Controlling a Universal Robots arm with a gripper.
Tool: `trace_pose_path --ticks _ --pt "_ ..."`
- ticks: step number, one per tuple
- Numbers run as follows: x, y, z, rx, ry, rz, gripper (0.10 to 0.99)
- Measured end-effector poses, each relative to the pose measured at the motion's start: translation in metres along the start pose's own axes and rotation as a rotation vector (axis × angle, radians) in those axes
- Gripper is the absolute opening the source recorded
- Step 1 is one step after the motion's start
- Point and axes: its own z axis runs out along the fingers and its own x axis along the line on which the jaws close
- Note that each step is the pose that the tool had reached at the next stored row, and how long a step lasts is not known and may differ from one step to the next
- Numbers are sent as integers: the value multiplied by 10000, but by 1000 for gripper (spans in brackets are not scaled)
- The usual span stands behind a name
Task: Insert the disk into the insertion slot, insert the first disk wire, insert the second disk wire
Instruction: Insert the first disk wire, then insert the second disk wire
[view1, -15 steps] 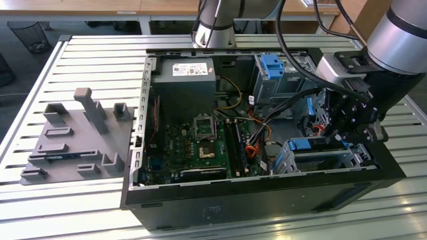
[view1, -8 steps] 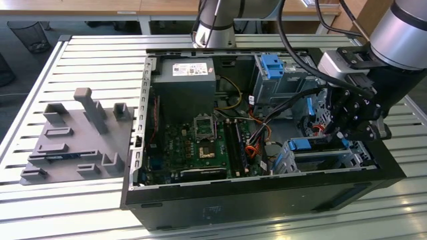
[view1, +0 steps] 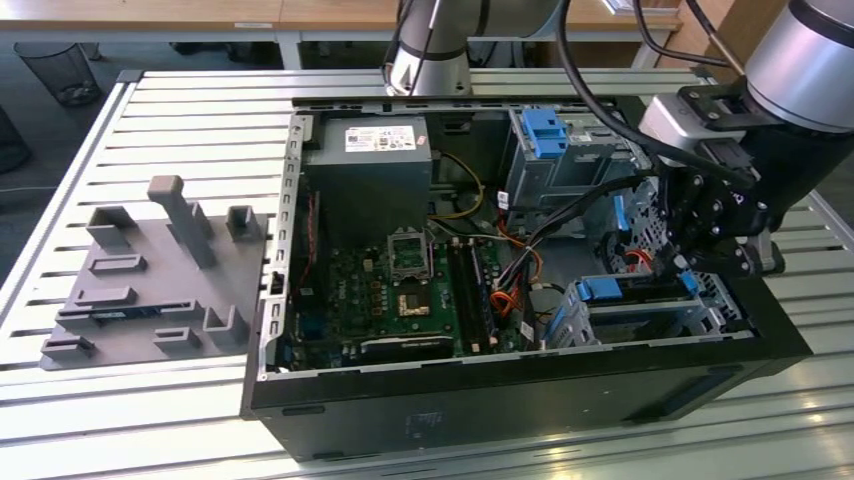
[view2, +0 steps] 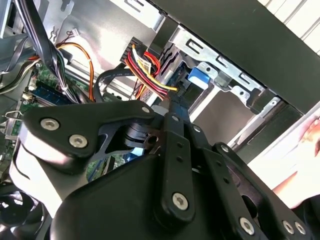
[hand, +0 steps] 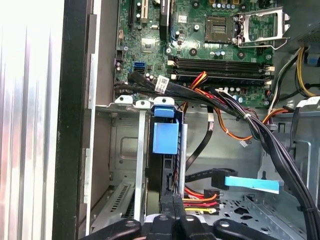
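Observation:
The disk (view1: 627, 291), in its blue carrier, sits inside the insertion slot (view1: 714, 300), a low perforated cage at the case's front corner on the exterior view's right. In the first wrist view the disk (hand: 165, 137) shows edge-on in the cage (hand: 125, 150). My gripper (view1: 674, 255) hangs just behind it. Its fingers (hand: 171, 202) stand close together on the connector of a red, yellow and black disk wire (hand: 200, 197), held at the disk's rear edge. The same wire bundle (view2: 145, 67) runs to the gripper (view2: 172, 102). A second wire's black plug with a light-blue tab (hand: 247, 184) lies loose nearby.
The motherboard (view1: 400, 290) and power supply (view1: 367, 170) fill the case's left half. A taller grey cage with a blue bracket (view1: 541, 130) stands behind. Black cable bundles (hand: 260, 135) cross beside my wrist. A grey fixture plate (view1: 147, 280) lies on the slatted table.

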Motion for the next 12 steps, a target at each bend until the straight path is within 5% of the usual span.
trace_pose_path --ticks 1,12 --pt "0 0 -2 0 -1 0 106" --pt "0 0 -21 0 -1 -1 106"
